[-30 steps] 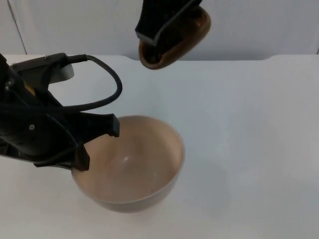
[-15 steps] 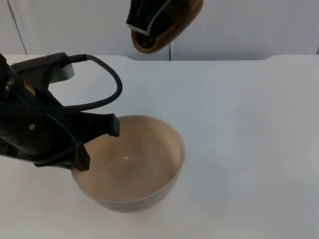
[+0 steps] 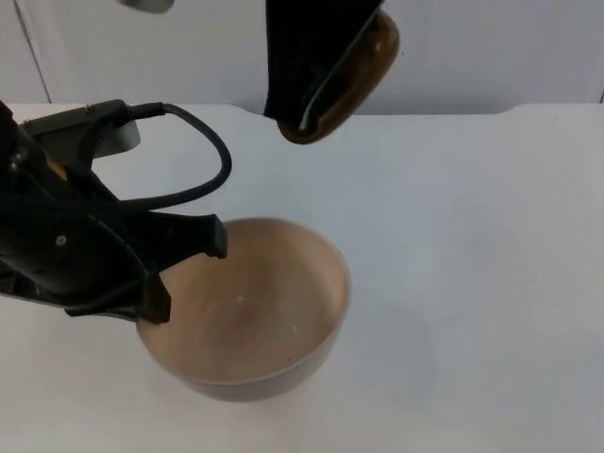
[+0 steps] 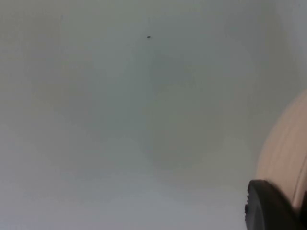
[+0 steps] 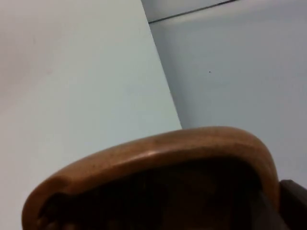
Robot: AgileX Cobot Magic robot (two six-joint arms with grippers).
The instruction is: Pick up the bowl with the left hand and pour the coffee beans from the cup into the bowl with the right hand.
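Sitting on the white counter (image 3: 491,236), a beige bowl (image 3: 260,321) w/ the left gripper (image 3: 175,269) clamped on its left rim, jaws shut on the edge. Bowl looks empty inside. Right gripper (image 3: 307,104) is up by the grey wall, jaws shut on a brown wooden cup (image 3: 354,71), tilted w/ its mouth facing down-left, above and behind the bowl.
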